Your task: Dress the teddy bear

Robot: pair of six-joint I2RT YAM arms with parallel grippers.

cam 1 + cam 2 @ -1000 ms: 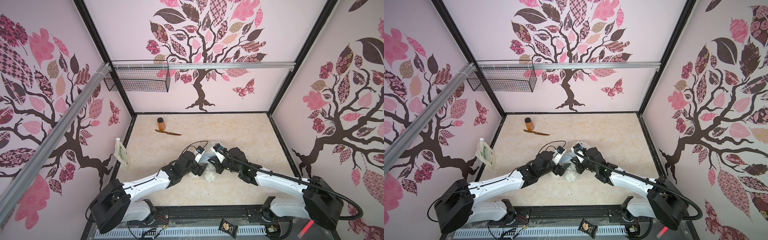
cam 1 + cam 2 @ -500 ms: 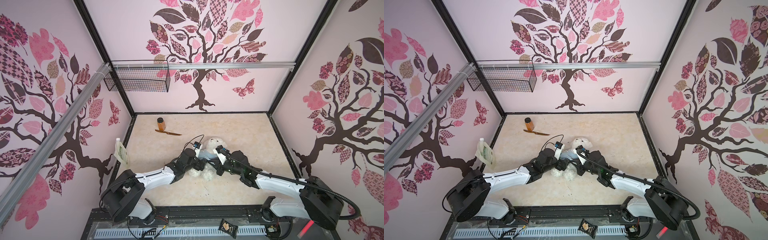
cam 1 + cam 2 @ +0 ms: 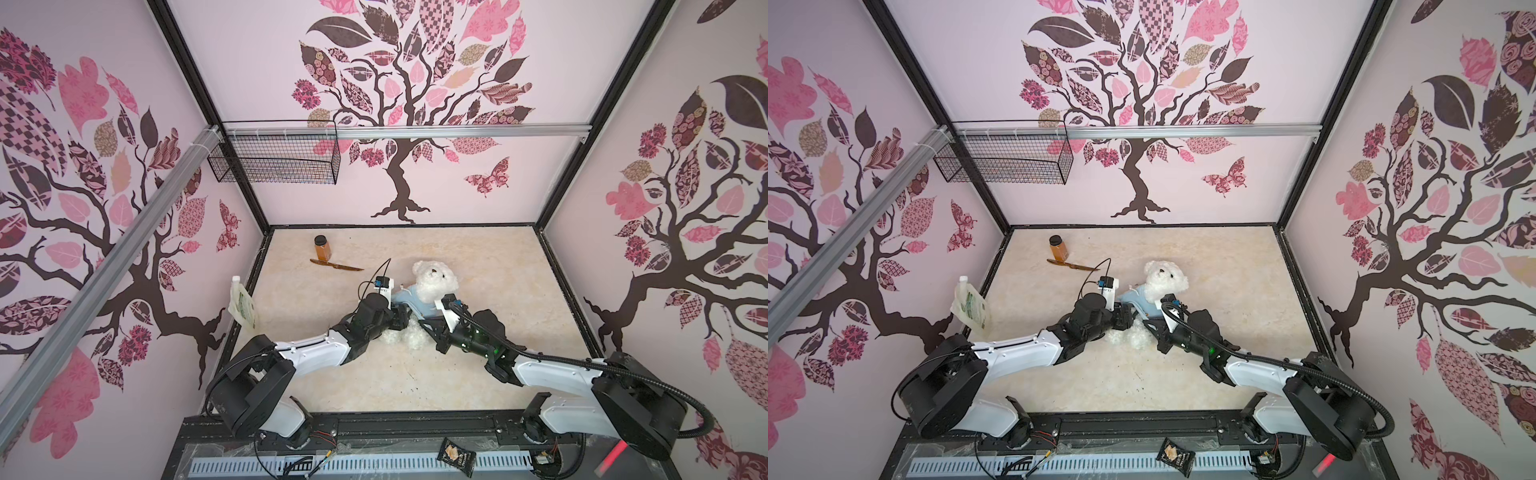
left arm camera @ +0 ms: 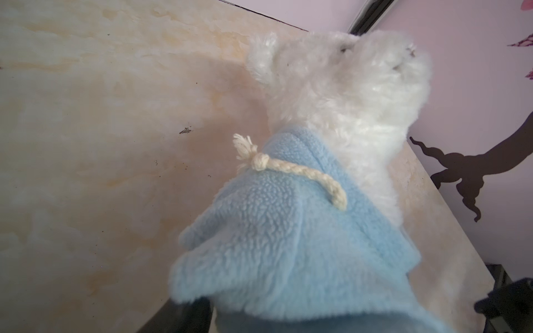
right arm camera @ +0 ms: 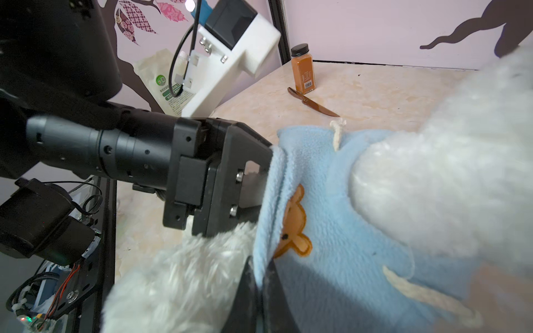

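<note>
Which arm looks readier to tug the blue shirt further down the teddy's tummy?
Right, probably. The right gripper is pinched shut on the hem of the blue shirt beside the orange patch, low on the teddy bear. The left gripper meets the shirt's edge, but its hold is unclear.

This is a robot test cell in a lab, with homely decoration. Black metal frame posts (image 3: 183,62) and a silver aluminium rail (image 3: 457,132) carry pale pink panel walls printed with dark trees (image 3: 399,183). A black wire basket (image 3: 274,162) hangs from the rail. Two white-and-black robot arms (image 3: 316,353) (image 3: 552,370) are mounted on a black base rail (image 3: 415,426) at the front of a cream marble-pattern tabletop (image 3: 478,266), next to a white slotted cable duct (image 3: 374,463) and loose red and black wires (image 5: 62,288). Household props stand on the tabletop: an orange spice jar with a black lid (image 3: 322,247) and a brown wooden knife (image 3: 336,265).
</note>
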